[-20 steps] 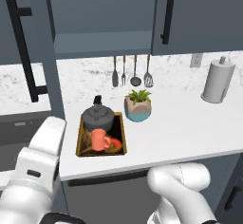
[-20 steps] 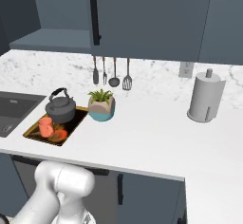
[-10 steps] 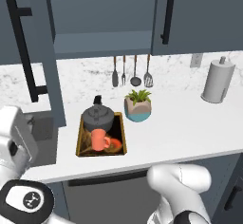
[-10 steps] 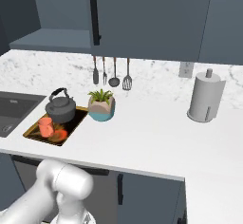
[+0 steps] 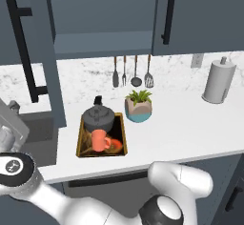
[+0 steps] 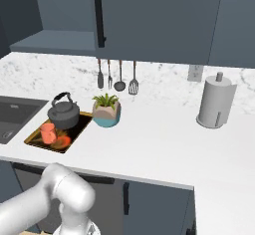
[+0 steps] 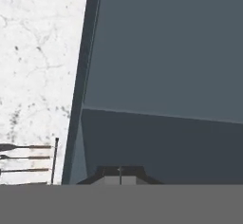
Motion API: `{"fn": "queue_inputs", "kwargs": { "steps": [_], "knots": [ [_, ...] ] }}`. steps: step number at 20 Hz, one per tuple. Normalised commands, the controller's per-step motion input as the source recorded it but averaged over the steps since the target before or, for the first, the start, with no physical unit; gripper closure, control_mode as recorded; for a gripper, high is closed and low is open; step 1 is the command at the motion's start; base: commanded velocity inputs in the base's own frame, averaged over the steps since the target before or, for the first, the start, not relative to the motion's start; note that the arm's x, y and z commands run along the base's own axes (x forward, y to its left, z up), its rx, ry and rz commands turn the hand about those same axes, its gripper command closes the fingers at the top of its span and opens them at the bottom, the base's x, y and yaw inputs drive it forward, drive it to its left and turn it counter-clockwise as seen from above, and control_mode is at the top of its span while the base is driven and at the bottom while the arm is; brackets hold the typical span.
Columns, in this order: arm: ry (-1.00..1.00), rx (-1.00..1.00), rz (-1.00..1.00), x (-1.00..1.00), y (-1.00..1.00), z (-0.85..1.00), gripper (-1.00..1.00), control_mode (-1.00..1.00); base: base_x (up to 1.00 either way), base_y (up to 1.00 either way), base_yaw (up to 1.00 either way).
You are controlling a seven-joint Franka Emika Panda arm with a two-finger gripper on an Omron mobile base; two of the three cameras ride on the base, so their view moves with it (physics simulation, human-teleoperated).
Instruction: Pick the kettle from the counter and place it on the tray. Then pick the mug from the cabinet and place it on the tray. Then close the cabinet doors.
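on the tray sit kettle and mug, so only the doors remain. left door stands open; push its outer face flat and steadily, clear of the handle. claw's state: cannot tell.

arm's swinging way out low to the left, elbow bent near the base. hand's pointing up, fingertips hidden so can't tell the grip.
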Motion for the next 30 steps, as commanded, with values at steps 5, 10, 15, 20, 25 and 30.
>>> {"fn": "queue_inputs", "kwargs": {
  "steps": [5,10,15,20,25,30],
  "knots": [
    [0.0,-0.03,-0.26,0.83,0.03,0.02,1.0,-1.0,0.0,0.0,0.0],
    [-0.03,0.0,-0.3,0.09,-0.52,0.42,1.0,-1.0,0.0,0.0,0.0],
    [-0.01,0.0,-0.25,0.0,-0.9,0.53,1.0,-1.0,0.0,0.0,0.0],
    [0.0,0.0,-0.19,0.0,-1.0,0.17,1.0,-1.0,0.0,0.0,0.0],
    [-0.01,-0.01,-0.18,0.0,-1.0,0.08,1.0,-1.0,0.0,0.0,0.0],
    [-0.03,0.03,-0.06,0.35,-1.0,0.11,1.0,-1.0,0.0,0.0,0.0]
  ]
}}
